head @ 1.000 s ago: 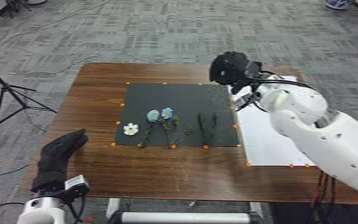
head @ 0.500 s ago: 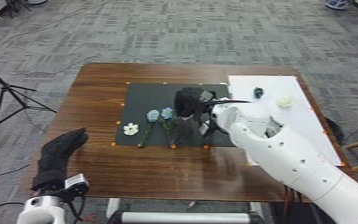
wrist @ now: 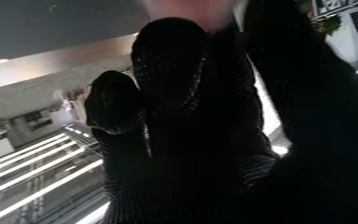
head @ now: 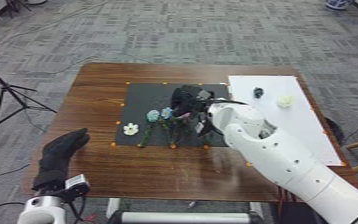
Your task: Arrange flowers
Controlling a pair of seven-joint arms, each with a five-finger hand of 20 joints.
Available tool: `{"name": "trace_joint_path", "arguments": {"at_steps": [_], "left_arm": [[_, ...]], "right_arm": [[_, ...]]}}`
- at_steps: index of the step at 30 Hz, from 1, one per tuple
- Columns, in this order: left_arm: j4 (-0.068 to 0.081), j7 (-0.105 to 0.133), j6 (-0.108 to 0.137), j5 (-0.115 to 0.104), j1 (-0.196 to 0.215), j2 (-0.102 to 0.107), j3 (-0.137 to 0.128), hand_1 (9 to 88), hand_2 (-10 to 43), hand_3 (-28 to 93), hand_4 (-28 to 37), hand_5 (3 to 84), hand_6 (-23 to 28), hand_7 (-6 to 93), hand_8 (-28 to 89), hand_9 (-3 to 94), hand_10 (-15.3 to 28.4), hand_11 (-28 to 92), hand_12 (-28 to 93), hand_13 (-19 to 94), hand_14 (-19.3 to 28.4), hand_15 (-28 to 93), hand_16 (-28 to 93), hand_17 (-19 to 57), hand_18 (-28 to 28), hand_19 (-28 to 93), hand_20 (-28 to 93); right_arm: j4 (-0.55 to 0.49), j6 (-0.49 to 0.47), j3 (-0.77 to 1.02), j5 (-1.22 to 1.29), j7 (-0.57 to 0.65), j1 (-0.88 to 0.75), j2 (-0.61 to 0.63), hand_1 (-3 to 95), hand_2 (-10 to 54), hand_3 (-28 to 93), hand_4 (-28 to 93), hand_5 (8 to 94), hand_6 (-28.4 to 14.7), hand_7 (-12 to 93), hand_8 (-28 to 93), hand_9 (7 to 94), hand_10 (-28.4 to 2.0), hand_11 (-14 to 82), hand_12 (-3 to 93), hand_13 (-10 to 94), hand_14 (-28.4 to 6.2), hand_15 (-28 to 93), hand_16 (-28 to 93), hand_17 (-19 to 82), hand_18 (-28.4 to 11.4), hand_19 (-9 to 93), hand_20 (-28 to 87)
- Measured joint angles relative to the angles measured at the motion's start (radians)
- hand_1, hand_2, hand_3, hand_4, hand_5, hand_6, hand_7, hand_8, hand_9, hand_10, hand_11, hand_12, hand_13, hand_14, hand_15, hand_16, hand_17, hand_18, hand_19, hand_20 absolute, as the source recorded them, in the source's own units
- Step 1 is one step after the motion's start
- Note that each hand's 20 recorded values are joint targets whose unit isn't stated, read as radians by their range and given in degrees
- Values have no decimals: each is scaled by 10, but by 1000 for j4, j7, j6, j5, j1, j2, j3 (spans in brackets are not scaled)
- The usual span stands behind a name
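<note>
On the dark grey rectangular mat (head: 149, 95): one small, open white flower (head: 131, 129) lies near the left side, with a pale blue rounded bloom (head: 153, 115) and a second blue bloom (head: 167, 113) close together beside it, their thin green stems (head: 144, 138) running towards the near edge

Progress: partway, I'd judge; these blooms look laid out in a loose row, and the one I carry seems meant to join them

Left to do: set down what I hold, then probably deal with the cream round bloom (head: 285, 101) and the small dark, rounded piece (head: 258, 93), both on the long white sheet (head: 291, 130) to the right (whether the dark one is a flower, I can't tell)

My bloom: a soft pink flower (head: 183, 116), over the mat just right of the blue pair; by my wrist it is a rosy blur at my fingertips, its petals too vague to describe

My right hand (head: 186, 97): black-gloved fingers closed in a pinch on that pink bloom, only a little apart

My left hand (head: 63, 149): black glove too, fingers extended and loose, nothing in them, by the left edge of the brown wooden table (head: 104, 170)
</note>
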Motion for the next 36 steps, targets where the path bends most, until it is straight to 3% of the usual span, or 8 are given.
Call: {"name": "trace_joint_path", "arguments": {"at_steps": [12,16,22,25,30,33,36], "left_arm": [[-2,-1,-15,3,15,1,0,277,33,698,-260,510,26,180,-93,500,140,219,109,364,162,192,0,24,132,136,171],[7,-13,-16,9,-3,-1,12,277,31,699,-259,510,26,182,-92,498,140,218,110,363,162,192,1,23,132,136,172],[6,-14,-15,9,-8,-1,3,277,30,700,-258,509,26,180,-92,499,139,218,110,362,162,191,2,22,132,135,172],[3,-14,-15,9,3,-1,-2,277,30,699,-258,509,25,180,-92,498,139,218,110,362,162,191,2,22,132,134,171],[2,-13,-16,10,12,-6,1,279,31,697,-258,509,22,181,-93,498,140,218,110,360,162,188,2,22,132,132,171],[1,-14,-23,16,12,-7,2,279,31,697,-258,511,19,182,-93,498,140,217,110,360,161,188,2,22,132,132,172],[-1,-14,-28,19,12,-7,2,279,31,696,-257,512,20,181,-93,497,140,217,110,360,161,187,2,22,132,132,171]], "right_arm": [[-58,-58,58,-24,-18,2,34,317,-95,671,-160,503,-22,152,-68,568,-157,88,185,729,-95,592,337,439,-208,882,570],[-73,-24,142,-124,-69,1,68,288,-95,677,-170,459,-26,141,-60,520,-157,82,201,691,-113,605,333,417,-219,880,573],[-117,32,249,-158,-1,-26,218,259,-95,655,-197,408,-34,123,-49,465,-174,64,214,666,-126,616,329,399,-230,873,576],[-80,-1,322,-173,41,-55,277,256,-95,651,-202,401,-35,118,-46,460,-175,61,217,663,-129,618,325,397,-233,871,576],[92,-118,408,-221,79,-63,291,261,-95,649,-207,409,-38,120,-44,474,-175,65,220,669,-130,639,323,399,-231,871,575],[168,-118,439,-232,108,-79,282,268,-95,651,-207,415,-34,126,-44,487,-171,72,221,673,-129,649,321,406,-230,875,574],[175,-115,470,-246,116,-119,279,292,-95,653,-209,427,-31,137,-49,521,-162,95,220,694,-116,656,317,421,-225,885,568]]}}
